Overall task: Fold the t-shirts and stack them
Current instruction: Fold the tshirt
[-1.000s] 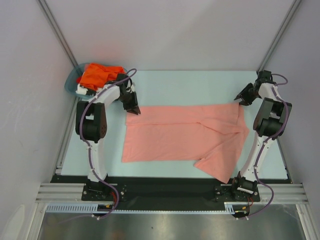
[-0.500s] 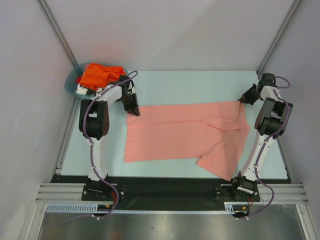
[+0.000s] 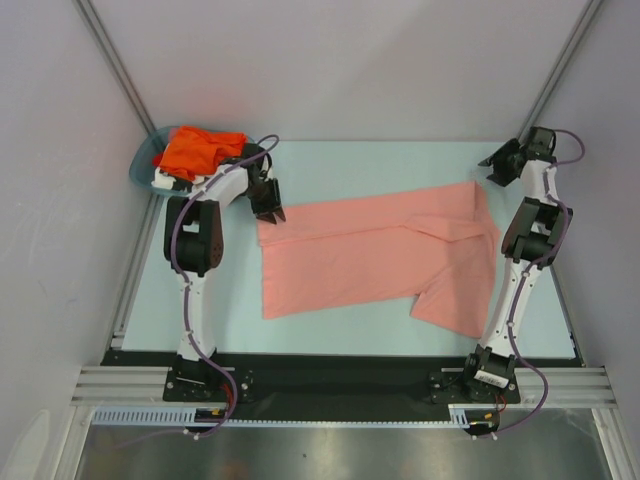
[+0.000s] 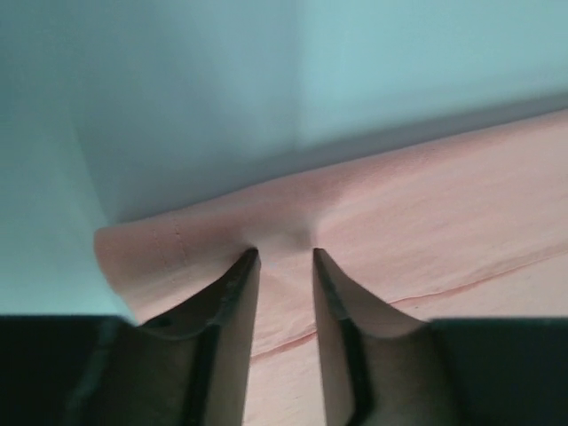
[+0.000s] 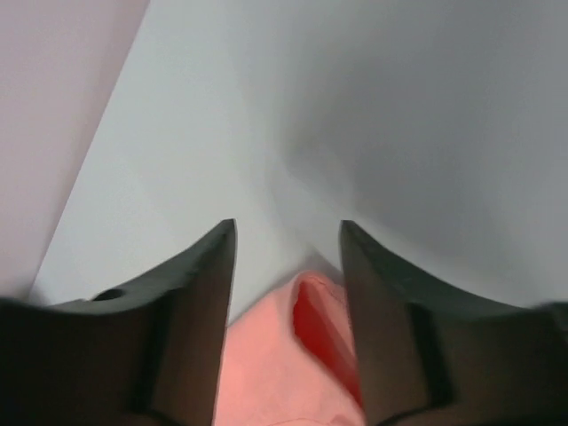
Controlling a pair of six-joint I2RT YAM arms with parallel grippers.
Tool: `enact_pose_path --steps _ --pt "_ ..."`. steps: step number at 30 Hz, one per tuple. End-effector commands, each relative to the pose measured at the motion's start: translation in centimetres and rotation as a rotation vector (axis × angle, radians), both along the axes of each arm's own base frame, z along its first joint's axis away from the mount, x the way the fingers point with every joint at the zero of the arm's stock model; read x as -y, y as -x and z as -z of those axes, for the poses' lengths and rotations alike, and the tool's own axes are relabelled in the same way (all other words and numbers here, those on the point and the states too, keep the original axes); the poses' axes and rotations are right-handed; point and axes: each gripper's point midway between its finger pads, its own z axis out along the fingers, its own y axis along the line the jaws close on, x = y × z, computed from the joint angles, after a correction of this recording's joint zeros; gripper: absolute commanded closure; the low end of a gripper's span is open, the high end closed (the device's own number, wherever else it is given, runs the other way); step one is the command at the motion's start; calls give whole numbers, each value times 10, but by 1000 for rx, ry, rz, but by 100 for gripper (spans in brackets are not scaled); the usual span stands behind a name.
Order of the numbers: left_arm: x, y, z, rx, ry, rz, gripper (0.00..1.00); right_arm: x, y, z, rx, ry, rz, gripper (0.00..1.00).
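Currently, the salmon-pink t-shirt [image 3: 370, 260] lies spread flat on the table [image 3: 380, 165], and its long edges run roughly from 9 o'clock to 3 o'clock in the top view. One section of the shirt extends toward 5 o'clock, close to the right arm.

Left tool [image 3: 270, 212]: positioned at the shirt's 10 o'clock corner. In the left wrist view the tool [image 4: 282, 256] is open to a narrow gap. A small ridge of the shirt's [image 4: 426, 195] hem is below the two fingers [image 4: 226, 319], with nothing pinched between them. The cloth lies loose at the tips, and the free corner lies flat toward 9 o'clock.

Right tool [image 3: 492, 165]: positioned at 1 o'clock of the shirt, just beyond its far right corner. In the right wrist view the tool [image 5: 286, 232] stands wide apart, with bare table visible between the tips. Pink cloth [image 5: 266, 373] shows low between the fingers [image 5: 186, 311]. This area is blurred, so contact with the fingers cannot be confirmed, and the tool appears to hold nothing.

The bright orange t-shirt [image 3: 195, 150] lies bunched in the teal basket [image 3: 140, 165] at the table's 10 o'clock corner, just beyond the left arm and apart from the pink shirt.
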Motion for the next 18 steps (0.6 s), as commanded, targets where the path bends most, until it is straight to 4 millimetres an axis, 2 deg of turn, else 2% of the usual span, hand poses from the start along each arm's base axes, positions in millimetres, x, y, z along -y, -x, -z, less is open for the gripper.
enact_pose_path --steps 1,2,3,4,5,6,7,8,9,11,12,14,15,16,17,18 --pt "-5 -8 -27 88 -56 20 59 27 9 -48 -41 109 69 39" --pt "-4 -6 -34 105 -55 30 57 29 18 -59 -60 128 80 36" --pt "0 -2 -54 143 -51 41 55 34 33 -63 -117 160 108 34" --pt "-1 7 -53 133 -57 51 53 35 42 -77 -121 189 115 27" --pt "0 11 -59 146 -54 55 52 29 59 -93 -137 216 100 25" --pt "3 22 -72 165 -50 65 51 28 71 -104 -146 252 108 24" --pt "3 28 -78 175 -50 67 50 22 81 -107 -165 265 97 24" --pt "4 33 -85 190 -46 73 50 3 95 -121 -169 287 64 24" --pt "9 39 -90 197 -39 83 50 -5 107 -119 -200 316 40 24" --pt "13 56 -101 207 -17 98 51 -29 123 -124 -216 320 -4 29" --pt "16 62 -102 204 -10 111 51 -57 139 -118 -236 301 -62 39" --pt "20 76 -108 209 13 127 52 -86 155 -114 -238 294 -118 51" --pt "22 81 -109 209 17 137 55 -114 168 -110 -227 291 -184 57" --pt "21 87 -106 198 20 144 57 -125 177 -104 -240 298 -199 63" --pt "23 90 -110 211 29 153 61 -135 186 -96 -253 303 -214 68" --pt "25 92 -110 210 34 163 65 -154 200 -79 -258 285 -264 72"
